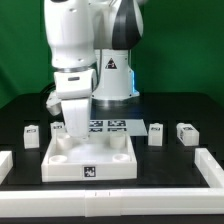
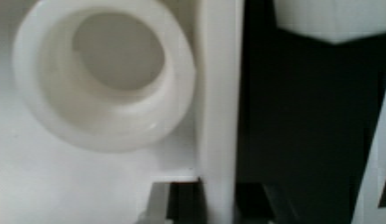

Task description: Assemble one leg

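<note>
The white square tabletop (image 1: 112, 158) lies flat near the front, round sockets up, a tag on its front face. My gripper (image 1: 72, 127) reaches down at its back corner on the exterior view's left. In the wrist view the two dark fingers (image 2: 185, 205) straddle the tabletop's thin side wall (image 2: 216, 100) next to a round socket (image 2: 101, 80), and the gripper (image 2: 220, 206) is shut on that wall. Small white tagged legs lie in a row behind: one leg (image 1: 30, 133) far left, another (image 1: 58, 129) beside the gripper, two more (image 1: 155, 133) (image 1: 186, 133) on the right.
The marker board (image 1: 110, 125) lies behind the tabletop at the arm's base. White rails run along the left (image 1: 6, 166), the front (image 1: 110, 197) and the right (image 1: 210, 168). A white block (image 2: 332, 20) shows on the black table beyond the wall.
</note>
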### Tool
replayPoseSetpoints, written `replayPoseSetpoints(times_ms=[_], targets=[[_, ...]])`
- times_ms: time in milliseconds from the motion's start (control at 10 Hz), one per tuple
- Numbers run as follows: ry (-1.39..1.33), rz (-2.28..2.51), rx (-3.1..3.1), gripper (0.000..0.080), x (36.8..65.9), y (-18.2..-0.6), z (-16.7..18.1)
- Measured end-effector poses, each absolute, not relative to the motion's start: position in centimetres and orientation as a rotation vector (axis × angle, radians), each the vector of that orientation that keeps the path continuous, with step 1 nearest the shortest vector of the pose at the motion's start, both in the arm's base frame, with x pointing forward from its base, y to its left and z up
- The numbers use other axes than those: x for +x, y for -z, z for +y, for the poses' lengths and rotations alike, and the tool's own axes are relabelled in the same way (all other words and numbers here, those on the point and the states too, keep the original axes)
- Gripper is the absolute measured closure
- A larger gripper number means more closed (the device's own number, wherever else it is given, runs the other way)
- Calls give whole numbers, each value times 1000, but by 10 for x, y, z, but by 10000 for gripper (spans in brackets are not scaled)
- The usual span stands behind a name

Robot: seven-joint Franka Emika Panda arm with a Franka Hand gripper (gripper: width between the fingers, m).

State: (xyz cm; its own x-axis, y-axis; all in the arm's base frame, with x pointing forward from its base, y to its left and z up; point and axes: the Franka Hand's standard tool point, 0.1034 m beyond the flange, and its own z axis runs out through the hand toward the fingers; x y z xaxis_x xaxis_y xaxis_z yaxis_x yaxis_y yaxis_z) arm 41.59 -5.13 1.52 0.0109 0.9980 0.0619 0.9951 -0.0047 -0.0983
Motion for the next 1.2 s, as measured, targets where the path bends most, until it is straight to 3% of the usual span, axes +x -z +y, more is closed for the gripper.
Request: replayPoseSetpoints(times_ms=[500, 1100, 1200], targets=[[27, -2158, -2144, 738, 468, -15, 17], [80, -2130, -2185, 738, 485, -15, 47], [80, -2130, -2185, 650, 485, -15, 46]])
